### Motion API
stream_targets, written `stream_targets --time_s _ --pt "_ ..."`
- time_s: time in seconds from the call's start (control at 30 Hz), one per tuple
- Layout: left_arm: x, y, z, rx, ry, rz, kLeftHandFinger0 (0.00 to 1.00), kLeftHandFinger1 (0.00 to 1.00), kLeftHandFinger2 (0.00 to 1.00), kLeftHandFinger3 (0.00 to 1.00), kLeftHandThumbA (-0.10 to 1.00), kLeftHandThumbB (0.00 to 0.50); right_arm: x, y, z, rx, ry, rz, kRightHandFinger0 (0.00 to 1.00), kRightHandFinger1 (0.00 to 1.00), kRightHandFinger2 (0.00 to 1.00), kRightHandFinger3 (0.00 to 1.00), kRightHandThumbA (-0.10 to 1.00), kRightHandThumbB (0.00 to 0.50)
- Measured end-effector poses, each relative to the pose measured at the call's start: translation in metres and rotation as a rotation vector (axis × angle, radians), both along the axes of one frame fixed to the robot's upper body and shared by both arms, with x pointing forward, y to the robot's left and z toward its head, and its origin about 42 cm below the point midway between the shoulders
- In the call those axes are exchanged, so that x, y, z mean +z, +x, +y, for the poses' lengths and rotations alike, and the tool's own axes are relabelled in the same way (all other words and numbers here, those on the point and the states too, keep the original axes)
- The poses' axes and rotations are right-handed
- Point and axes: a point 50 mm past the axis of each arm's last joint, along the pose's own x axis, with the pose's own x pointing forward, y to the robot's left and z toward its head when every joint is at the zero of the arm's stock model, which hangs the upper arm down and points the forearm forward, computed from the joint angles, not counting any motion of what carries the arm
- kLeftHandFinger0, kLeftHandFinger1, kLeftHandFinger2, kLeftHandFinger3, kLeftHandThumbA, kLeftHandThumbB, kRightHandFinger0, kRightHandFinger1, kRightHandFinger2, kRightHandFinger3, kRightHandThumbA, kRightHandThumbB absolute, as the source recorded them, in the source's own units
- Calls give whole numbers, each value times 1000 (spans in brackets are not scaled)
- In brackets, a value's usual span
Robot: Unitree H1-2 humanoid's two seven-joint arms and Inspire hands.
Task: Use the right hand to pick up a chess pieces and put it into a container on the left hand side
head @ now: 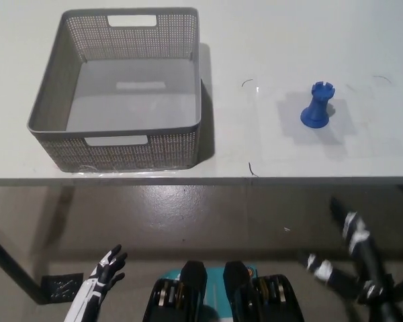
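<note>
No part of the task appears done. The blue chess piece (pixel 317 106) stands upright on the bench (pixel 269 147), well right of the empty grey basket (pixel 121 144). The right robot hand (pixel 352 261) hangs below the bench edge, fingers spread, holding nothing. The left robot hand (pixel 102 276) rests low, also open. Reach, grasp, transfer and release all remain.

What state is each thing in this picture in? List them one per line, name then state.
Basket: upright on the table, empty.
Blue rook: standing upright on the table, right of the basket, untouched.
Left hand: open, low below the table edge, holding nothing.
Right hand: open, fingers spread, below the table edge, holding nothing.
</note>
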Motion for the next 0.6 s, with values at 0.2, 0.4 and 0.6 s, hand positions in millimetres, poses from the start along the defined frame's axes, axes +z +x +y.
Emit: stream_targets --time_s 0.2,0.4,0.6 --pt "0 0 0 0 0 -1 1000 1000 1000 1000 1000 314 62 42 -3 -62 -17 -177 1000 1000 1000 1000 1000 433" --pt "0 0 0 0 0 -3 1000 1000 1000 1000 1000 311 97 80 -6 -94 -14 -210 1000 1000 1000 1000 1000 379" --pt "0 0 0 -1 0 -2 1000 1000 1000 1000 1000 316 112 133 -16 -129 -22 -147 1000 1000 1000 1000 1000 446"
